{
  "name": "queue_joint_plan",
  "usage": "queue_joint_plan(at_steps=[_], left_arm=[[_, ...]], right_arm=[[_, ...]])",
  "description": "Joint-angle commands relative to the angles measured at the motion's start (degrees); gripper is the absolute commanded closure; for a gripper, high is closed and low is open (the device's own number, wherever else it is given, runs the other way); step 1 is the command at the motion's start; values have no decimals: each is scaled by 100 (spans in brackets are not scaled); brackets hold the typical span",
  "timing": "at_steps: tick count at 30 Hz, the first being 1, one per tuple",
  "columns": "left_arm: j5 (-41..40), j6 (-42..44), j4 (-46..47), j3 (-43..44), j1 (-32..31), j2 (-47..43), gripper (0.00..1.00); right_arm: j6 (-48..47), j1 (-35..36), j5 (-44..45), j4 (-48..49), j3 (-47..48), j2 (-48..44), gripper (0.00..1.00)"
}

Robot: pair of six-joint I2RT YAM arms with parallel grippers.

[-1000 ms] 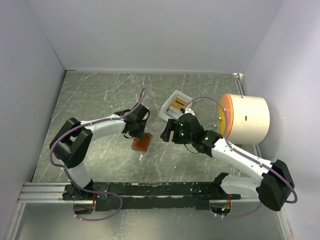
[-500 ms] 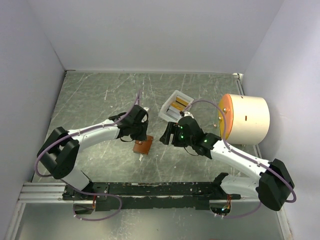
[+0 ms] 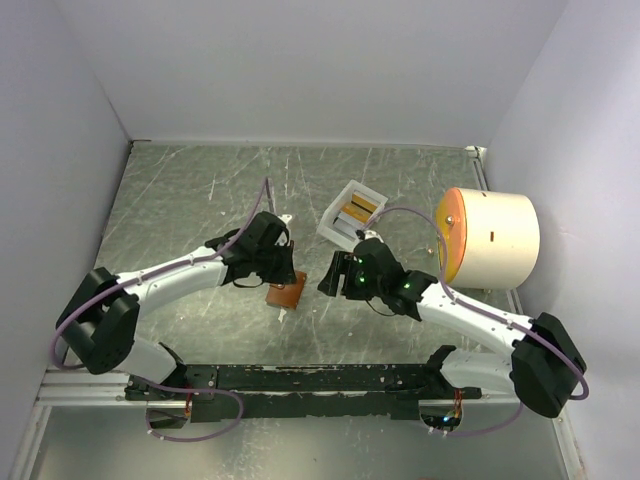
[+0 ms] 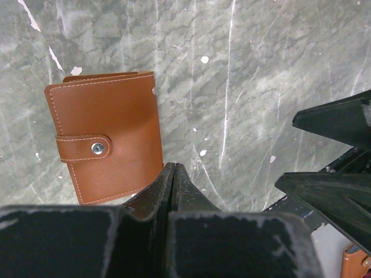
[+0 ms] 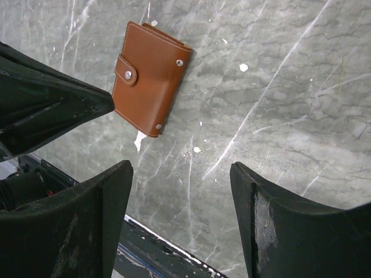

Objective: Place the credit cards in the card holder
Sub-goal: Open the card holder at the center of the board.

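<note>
The card holder (image 3: 286, 293) is a brown wallet, folded shut with its snap tab fastened, lying flat on the table (image 3: 200, 200). The left wrist view has the card holder (image 4: 104, 145) at upper left, and the right wrist view has it (image 5: 148, 78) at the top. My left gripper (image 4: 174, 168) is shut with nothing in it, its tips just beside the holder's near edge. My right gripper (image 5: 179, 168) is open and empty, hovering right of the holder. The orange-yellow credit cards (image 3: 358, 208) lie in a small white tray (image 3: 335, 226) behind the right gripper (image 3: 328, 275).
A large cream cylinder with an orange face (image 3: 490, 238) stands at the right wall. A black rail (image 3: 300, 380) runs along the near edge. White walls close in the table on three sides.
The left gripper has shut, and its arm has stretched out higher and further left. The card holder now lies slightly nearer. The right gripper has edged lower and narrowed a little.
</note>
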Motion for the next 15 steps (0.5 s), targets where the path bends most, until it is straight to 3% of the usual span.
queue_joint_plan(at_steps=[1, 5, 10, 15], left_arm=[[310, -138, 309, -103, -39, -242, 93], [-23, -122, 202, -171, -45, -254, 90], [-234, 101, 218, -263, -64, -46, 60], [-555, 259, 59, -96, -301, 447, 53]], right_arm=[[68, 58, -64, 232, -84, 97, 32], [107, 74, -84, 303, -106, 204, 32], [91, 79, -30, 267, -54, 237, 33], [77, 83, 45, 265, -114, 186, 33]])
